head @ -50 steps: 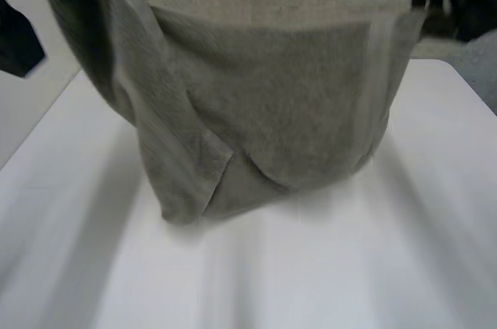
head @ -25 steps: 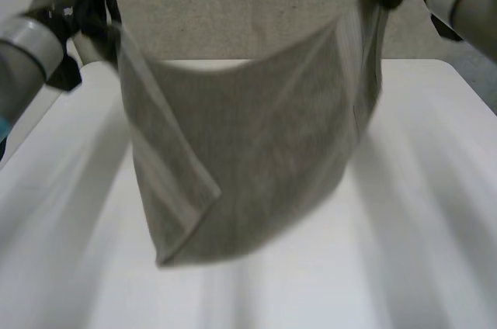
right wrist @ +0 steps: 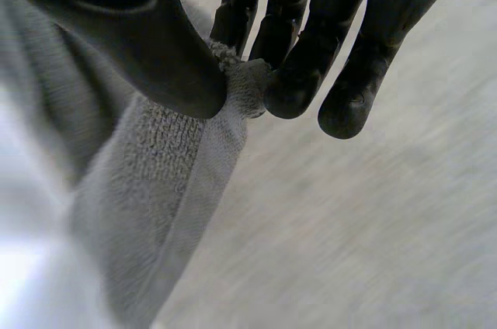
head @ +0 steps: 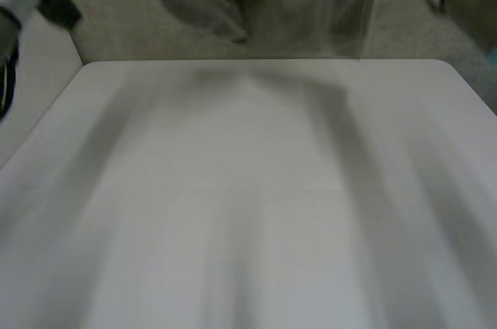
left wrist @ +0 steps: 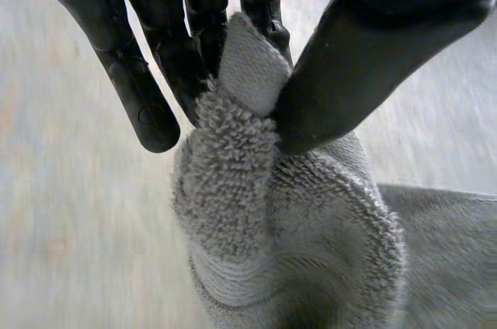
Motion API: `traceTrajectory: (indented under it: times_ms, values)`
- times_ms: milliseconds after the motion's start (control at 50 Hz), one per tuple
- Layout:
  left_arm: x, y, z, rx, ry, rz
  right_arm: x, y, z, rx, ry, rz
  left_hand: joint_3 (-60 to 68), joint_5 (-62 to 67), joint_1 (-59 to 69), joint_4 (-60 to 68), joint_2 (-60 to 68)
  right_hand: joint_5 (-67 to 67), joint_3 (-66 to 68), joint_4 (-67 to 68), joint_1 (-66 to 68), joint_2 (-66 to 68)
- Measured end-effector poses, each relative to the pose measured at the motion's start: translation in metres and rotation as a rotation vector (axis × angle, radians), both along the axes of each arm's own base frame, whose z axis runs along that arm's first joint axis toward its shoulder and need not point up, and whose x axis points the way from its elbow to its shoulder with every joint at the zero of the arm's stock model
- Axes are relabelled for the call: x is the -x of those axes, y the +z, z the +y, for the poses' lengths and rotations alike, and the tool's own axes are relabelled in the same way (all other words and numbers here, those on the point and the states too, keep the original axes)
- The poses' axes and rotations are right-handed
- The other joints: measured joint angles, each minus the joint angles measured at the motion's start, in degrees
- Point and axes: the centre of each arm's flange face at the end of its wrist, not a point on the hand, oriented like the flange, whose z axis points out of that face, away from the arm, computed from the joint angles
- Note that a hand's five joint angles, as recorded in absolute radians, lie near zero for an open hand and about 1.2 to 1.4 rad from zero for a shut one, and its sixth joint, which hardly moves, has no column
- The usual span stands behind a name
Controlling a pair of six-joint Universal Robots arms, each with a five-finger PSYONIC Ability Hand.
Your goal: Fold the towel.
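The grey terry towel (head: 311, 3) hangs high near the white table's (head: 248, 189) far edge. The left hand (left wrist: 373, 57) and right hand (right wrist: 132, 34) each pinch a corner between thumb and fingers. Level, taut corners should let it land flat.

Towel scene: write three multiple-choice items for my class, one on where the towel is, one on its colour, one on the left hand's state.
1. Where is the towel?
A. Held up off the table
B. Spread flat on the table
C. Draped over the table's near edge

2. What colour is the towel?
A. Red
B. Grey
C. Blue

3. What is the left hand doing?
A. Lying open and flat
B. Curled shut, holding nothing
C. Pinching the towel between thumb and fingers

Answers:
1 A: the head view shows bare tabletop, with the towel raised beyond its far edge.
2 B: its pile is grey in both wrist views.
3 C: the left wrist view shows thumb and fingers clamping the towel's edge.
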Motion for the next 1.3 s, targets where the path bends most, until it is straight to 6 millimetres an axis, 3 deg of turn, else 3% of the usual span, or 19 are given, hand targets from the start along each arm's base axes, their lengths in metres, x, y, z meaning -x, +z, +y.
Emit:
traceTrajectory:
  times_ms: [40, 80, 220, 300, 420, 480, 500, 560, 580, 680, 820, 960, 1080, 1300]
  values:
    - [-0.003, -0.024, -0.001, -0.060, -0.028, -0.035, 0.000, -0.022, 0.000, -0.086, 0.021, 0.062, 0.02, 0.00, 0.00, 0.01, 0.02, 0.00, 0.00, 0.00, 0.00, 0.00]
    - [-0.006, -0.060, 0.001, -0.135, -0.072, -0.094, 0.001, -0.058, 0.002, -0.221, 0.055, 0.171, 0.03, 0.02, 0.01, 0.01, 0.05, 0.00, 0.00, 0.00, 0.00, 0.00]
    - [-0.017, -0.141, 0.017, -0.228, -0.140, -0.282, 0.014, -0.143, 0.012, -0.500, 0.122, 0.399, 0.21, 0.41, 0.02, 0.01, 0.12, 0.00, 0.00, 0.00, 0.00, 0.00]
    - [-0.022, -0.168, 0.028, -0.253, -0.144, -0.369, 0.022, -0.170, 0.016, -0.572, 0.129, 0.436, 0.21, 0.42, 0.02, 0.01, 0.13, 0.00, 0.00, 0.01, 0.00, 0.00]
    - [-0.025, -0.191, 0.048, -0.307, -0.148, -0.458, 0.028, -0.186, 0.024, -0.592, 0.122, 0.436, -3.51, -0.94, -1.17, -4.80, -3.26, 0.00, 0.00, 0.01, 0.00, 0.00]
    - [-0.025, -0.193, 0.057, -0.324, -0.151, -0.486, 0.030, -0.187, 0.029, -0.585, 0.121, 0.432, -18.84, -15.47, -16.30, -20.38, -19.99, -1.81, -1.92, -1.93, -2.24, -1.63]
    - [-0.025, -0.193, 0.061, -0.327, -0.152, -0.499, 0.030, -0.188, 0.032, -0.582, 0.121, 0.431, -29.58, -27.02, -27.57, -31.48, -31.36, -5.21, -5.69, -5.62, -5.79, -5.01]
    - [-0.025, -0.189, 0.069, -0.326, -0.153, -0.530, 0.031, -0.186, 0.039, -0.572, 0.122, 0.427, -53.41, -51.77, -51.80, -55.09, -53.97, -28.81, -29.78, -29.49, -29.55, -29.33]
    - [-0.025, -0.185, 0.073, -0.322, -0.152, -0.545, 0.032, -0.185, 0.042, -0.566, 0.122, 0.425, -58.64, -57.20, -56.23, -60.07, -59.09, -42.91, -42.06, -41.57, -42.73, -41.79]
    - [-0.024, -0.168, 0.084, -0.299, -0.145, -0.589, 0.033, -0.178, 0.050, -0.534, 0.114, 0.398, -61.65, -59.79, -58.08, -62.62, -61.72, -62.10, -61.29, -61.29, -60.36, -59.52]
    - [-0.024, -0.127, 0.101, -0.252, -0.104, -0.606, 0.038, -0.165, 0.058, -0.523, 0.080, 0.263, -61.65, -59.81, -58.16, -62.62, -61.78, -62.36, -62.89, -62.07, -62.97, -60.70]
    - [-0.024, -0.102, 0.111, -0.283, 0.015, -0.528, 0.042, -0.172, 0.074, -0.524, 0.070, 0.181, -61.65, -59.82, -58.16, -62.63, -61.78, -62.36, -62.90, -62.07, -63.19, -60.70]
    - [-0.014, -0.102, 0.108, -0.379, 0.128, -0.410, 0.044, -0.185, 0.088, -0.499, 0.072, 0.175, -61.65, -59.78, -58.16, -62.63, -61.78, -62.36, -62.91, -62.07, -63.20, -60.70]
    - [0.047, -0.132, 0.097, -0.449, 0.245, -0.396, 0.045, -0.206, 0.098, -0.521, 0.070, 0.198, -61.65, -59.75, -58.16, -62.63, -61.78, -62.36, -62.91, -62.07, -63.20, -60.70]
